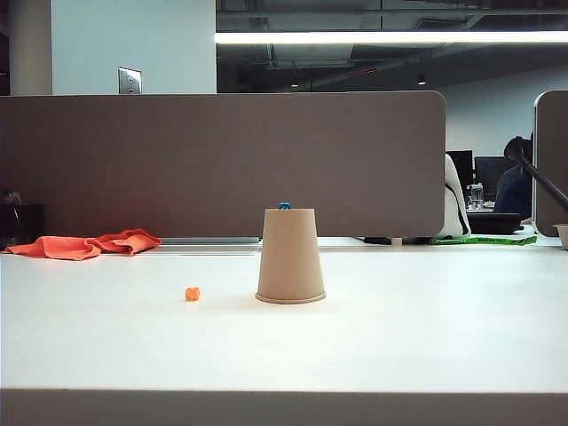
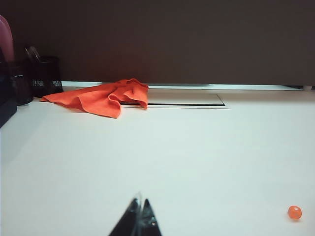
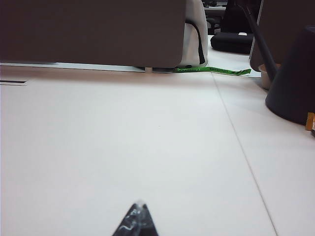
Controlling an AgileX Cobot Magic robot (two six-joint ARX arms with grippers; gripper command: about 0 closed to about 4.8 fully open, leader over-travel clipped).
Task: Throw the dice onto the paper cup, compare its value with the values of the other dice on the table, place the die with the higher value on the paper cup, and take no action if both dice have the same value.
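While both tools, left (image 2: 139,216) & right (image 3: 138,219), sit pinched together, white table (image 1: 399,337) fronts grey partition (image 1: 222,160).

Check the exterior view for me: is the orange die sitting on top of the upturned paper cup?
No: the orange die lies on the table left of the paper cup; the blue die is on top.

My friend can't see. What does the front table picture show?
An upside-down paper cup stands mid-table with a tiny blue die on top. A tiny orange die lies on the table to its left, apart from it; an orange cloth lies far back left. No claw shows.
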